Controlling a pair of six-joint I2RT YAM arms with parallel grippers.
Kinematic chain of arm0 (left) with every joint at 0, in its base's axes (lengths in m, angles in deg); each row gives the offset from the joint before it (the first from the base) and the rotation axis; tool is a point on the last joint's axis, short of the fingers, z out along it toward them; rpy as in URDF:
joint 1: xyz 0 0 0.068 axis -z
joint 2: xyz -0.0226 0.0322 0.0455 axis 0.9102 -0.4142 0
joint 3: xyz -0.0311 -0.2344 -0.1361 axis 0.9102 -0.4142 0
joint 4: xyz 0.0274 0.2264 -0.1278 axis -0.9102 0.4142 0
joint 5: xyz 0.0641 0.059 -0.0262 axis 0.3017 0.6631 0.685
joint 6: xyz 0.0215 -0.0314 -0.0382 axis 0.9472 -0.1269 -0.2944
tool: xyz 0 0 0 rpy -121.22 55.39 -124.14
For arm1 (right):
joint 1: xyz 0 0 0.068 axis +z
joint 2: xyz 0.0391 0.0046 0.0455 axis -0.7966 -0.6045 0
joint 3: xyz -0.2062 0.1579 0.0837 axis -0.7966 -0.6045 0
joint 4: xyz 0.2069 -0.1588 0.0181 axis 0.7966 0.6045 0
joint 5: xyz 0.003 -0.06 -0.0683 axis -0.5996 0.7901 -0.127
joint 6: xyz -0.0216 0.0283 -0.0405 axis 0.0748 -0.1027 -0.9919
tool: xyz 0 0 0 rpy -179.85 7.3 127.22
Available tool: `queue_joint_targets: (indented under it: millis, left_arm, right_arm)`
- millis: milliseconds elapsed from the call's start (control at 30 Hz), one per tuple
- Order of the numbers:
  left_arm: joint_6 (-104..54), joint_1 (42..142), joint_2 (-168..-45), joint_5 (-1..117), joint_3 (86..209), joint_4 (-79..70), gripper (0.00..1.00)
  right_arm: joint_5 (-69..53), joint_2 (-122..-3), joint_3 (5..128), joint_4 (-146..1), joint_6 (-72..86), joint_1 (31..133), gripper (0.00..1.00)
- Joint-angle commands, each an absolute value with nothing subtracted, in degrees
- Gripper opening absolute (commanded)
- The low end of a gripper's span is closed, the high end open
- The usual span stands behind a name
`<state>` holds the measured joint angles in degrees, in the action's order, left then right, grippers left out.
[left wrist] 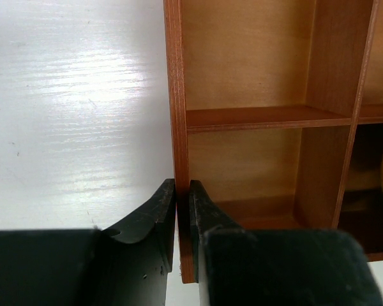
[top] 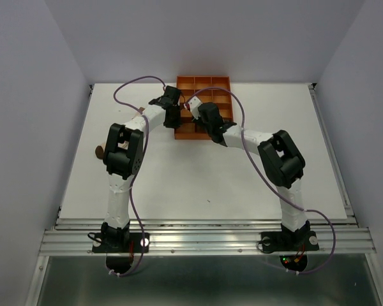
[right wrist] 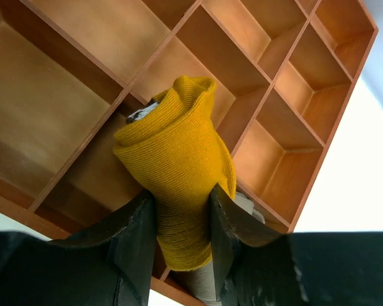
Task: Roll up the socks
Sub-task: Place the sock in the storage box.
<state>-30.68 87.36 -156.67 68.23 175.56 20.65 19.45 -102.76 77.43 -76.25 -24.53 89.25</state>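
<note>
From above, the left arm and right arm reach to one rigid orange compartment tray on the white bench.

Left wrist view: the left pincer is nipped tight on the tray's outer wall.

Right wrist view: the right pincer, partly open, clamps one rolled mustard-orange fabric sock. Its long axis runs straight out past the fingertips, over the compartments.

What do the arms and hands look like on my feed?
The left arm and right arm have white links with black joints and bases. A purple cable loops along each. The left hand and right hand have black, curved fingers.
</note>
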Motion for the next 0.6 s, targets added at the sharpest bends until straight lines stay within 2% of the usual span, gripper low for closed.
queue_joint_targets:
  millis: [0, 567]
  left_arm:
    - [-31.8, 87.5, -155.7, 68.0, 177.4, 19.3, 0.00]
    - [-31.3, 87.4, -154.9, 68.2, 176.6, 18.7, 0.00]
  right_arm:
    - [14.9, -102.8, 77.7, -73.2, -19.0, 89.7, 0.01]
    - [9.4, -109.4, 82.5, -62.1, -14.2, 89.2, 0.01]
